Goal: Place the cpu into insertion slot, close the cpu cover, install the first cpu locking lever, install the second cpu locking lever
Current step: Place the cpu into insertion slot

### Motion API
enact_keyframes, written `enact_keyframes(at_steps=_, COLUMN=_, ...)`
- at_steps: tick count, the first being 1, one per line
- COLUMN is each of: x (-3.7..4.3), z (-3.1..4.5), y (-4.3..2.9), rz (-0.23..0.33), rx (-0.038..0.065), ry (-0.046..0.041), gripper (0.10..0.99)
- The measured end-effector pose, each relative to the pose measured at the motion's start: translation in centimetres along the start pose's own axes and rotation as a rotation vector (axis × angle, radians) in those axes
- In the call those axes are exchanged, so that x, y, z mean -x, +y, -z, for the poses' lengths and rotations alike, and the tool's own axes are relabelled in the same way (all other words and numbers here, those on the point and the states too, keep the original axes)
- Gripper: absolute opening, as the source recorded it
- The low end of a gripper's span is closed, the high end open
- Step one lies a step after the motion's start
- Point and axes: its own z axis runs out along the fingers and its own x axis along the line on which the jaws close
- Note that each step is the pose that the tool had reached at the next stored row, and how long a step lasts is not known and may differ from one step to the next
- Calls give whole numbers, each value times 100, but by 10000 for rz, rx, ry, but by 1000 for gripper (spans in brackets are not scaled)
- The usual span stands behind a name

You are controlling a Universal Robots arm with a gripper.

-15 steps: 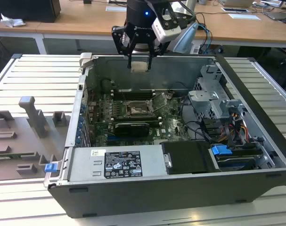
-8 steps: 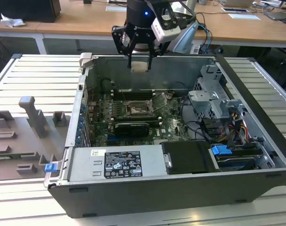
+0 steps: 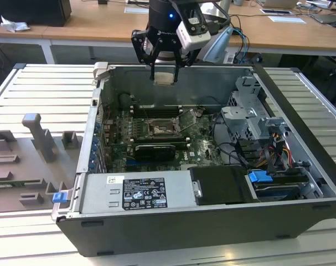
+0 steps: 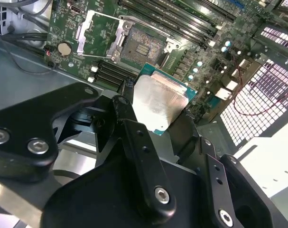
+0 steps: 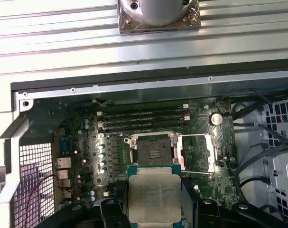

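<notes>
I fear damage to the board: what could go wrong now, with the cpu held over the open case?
The cpu is held only by its edges between the fingers above the motherboard; a slip could drop it there.
The socket lies bare, its cover swung open beside it; a tilted or offset descent might damage its contacts.

The claw (image 3: 164,75) is matte black, built of flat linked bars that pivot on round silver screws (image 4: 162,195), with a slim black finger (image 4: 129,124) on each side. Just above the claw sits a black cylindrical body (image 3: 159,33) with pale lettering and a small blue light (image 3: 170,15). A white and grey camera box (image 3: 192,27) is fixed beside that body, and blue and grey cables (image 3: 241,40) trail off behind it. On the table beyond the case, a round silver flange (image 5: 158,12) sits on a square plate with small screws.
</notes>
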Motion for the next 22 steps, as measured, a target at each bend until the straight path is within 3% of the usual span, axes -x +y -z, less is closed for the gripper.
enact_keyframes(at_steps=22, x=0, z=-4, y=0, rz=-619, rx=13, ry=-56, gripper=541)
